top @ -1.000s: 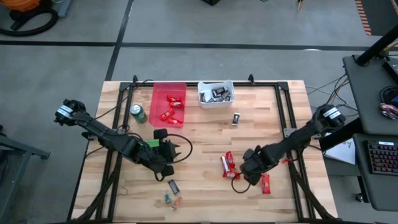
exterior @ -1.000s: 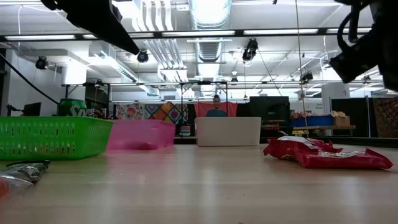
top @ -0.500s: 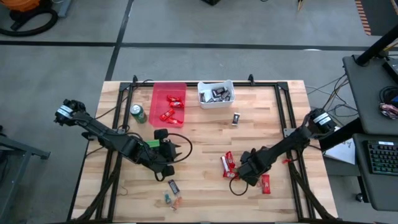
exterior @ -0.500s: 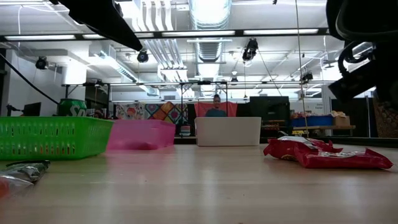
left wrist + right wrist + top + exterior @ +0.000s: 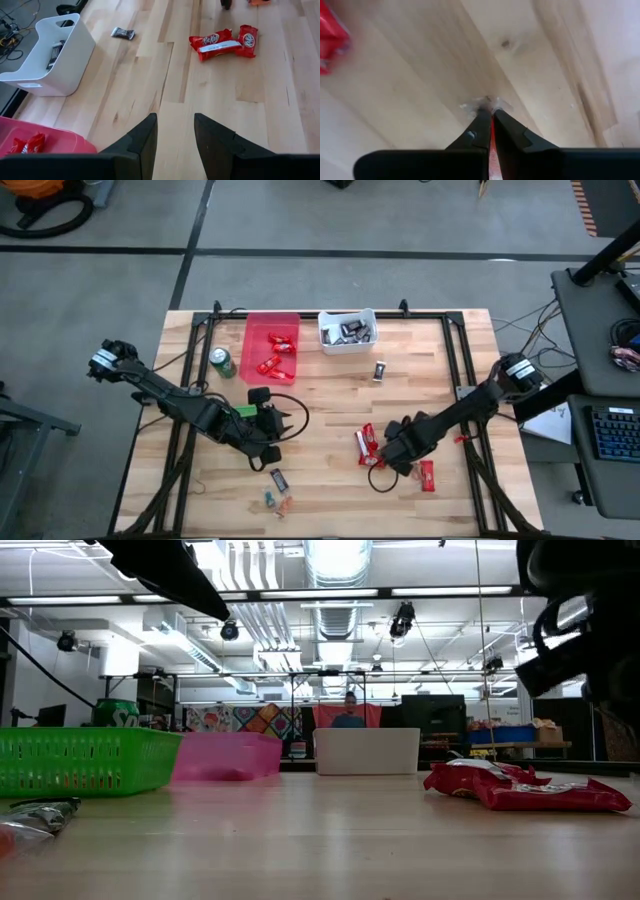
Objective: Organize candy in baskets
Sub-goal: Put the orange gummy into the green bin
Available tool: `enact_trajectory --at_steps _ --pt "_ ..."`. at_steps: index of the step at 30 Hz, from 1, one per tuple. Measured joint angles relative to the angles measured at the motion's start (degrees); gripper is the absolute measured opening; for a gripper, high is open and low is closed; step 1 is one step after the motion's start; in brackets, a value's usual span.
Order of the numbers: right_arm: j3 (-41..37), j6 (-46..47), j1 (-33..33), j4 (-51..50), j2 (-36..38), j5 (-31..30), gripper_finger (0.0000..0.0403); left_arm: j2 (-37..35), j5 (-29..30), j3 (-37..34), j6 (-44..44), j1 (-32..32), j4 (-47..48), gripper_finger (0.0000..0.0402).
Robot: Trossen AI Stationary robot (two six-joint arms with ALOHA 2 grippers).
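So you're mid-pick | right gripper [image 5: 490,119] is pinching a small clear-wrapped candy near-right, jaws clamped on it | left gripper [image 5: 173,132] is idling half-open | next: you're hauling it left to the green basket.

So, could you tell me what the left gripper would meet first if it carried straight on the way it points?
Probably the red KitKat bars. The left gripper has only bare table ahead of it until those, though depth is hard to judge.

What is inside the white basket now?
The white basket holds several dark and silver mini bars. The left wrist view shows one bar through its open top; its wall hides the rest there.
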State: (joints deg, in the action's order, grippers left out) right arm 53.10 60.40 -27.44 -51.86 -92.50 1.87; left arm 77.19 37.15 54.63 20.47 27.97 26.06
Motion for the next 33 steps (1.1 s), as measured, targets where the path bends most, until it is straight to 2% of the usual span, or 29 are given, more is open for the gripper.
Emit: enact_trajectory --at_steps 9,16,19,22,28,33 --pt "0.02 0.01 0.56 0.02 7.90 -7.92 0.0009 0.00 -0.02 0.00 0.00 0.00 -0.17 0.0113" --pt "0.04 -5.26 2.80 3.31 14.96 -19.59 0.0009 0.00 -0.02 0.00 0.00 0.00 -0.51 0.0113" --pt "0.04 -10.56 4.17 8.16 17.27 -25.00 0.0009 0.00 -0.02 0.00 0.00 0.00 -0.71 0.0113" --pt "0.04 -16.72 5.91 14.65 18.65 -27.46 0.0009 0.00 -0.02 0.00 0.00 0.00 -1.03 0.0113" --pt "0.04 -29.23 9.05 28.82 18.34 -27.58 0.0009 0.00 -0.02 0.00 0.40 0.00 -1.21 0.0113" --pt "0.02 -38.45 10.90 43.83 14.81 -27.37 0.0009 -0.06 0.33 -0.01 2.50 0.01 -1.35 0.0113"
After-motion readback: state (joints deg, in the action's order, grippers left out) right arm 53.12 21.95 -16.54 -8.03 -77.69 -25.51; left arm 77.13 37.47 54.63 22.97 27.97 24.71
